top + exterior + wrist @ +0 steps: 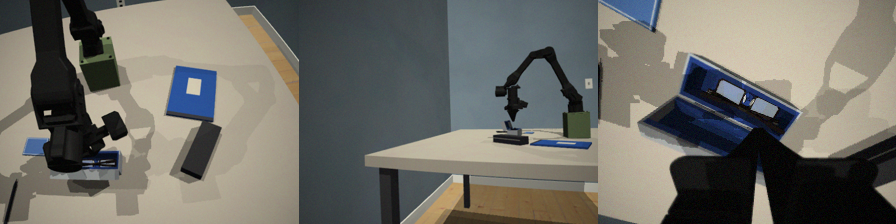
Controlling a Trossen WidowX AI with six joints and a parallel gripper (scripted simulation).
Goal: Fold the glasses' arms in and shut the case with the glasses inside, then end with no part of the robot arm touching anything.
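Observation:
The glasses case [718,107] lies open on the table, blue inside with a pale grey shell. The glasses [743,99] lie in its tray with the arms folded in. The lid [693,125] stands open on the side away from my base. In the top view the case [92,167] sits at the front left, half hidden by my arm, with the glasses [101,161] showing. My gripper [757,131] is shut and empty, its tips pointing down a short way above the case. The exterior view shows the gripper [512,118] just above the case [511,130] with its lid raised.
A black box [201,149] lies right of the case. A blue book [192,93] lies behind it. The green arm base [99,64] stands at the back. A small blue card [34,146] and a black pen [9,200] lie at the left.

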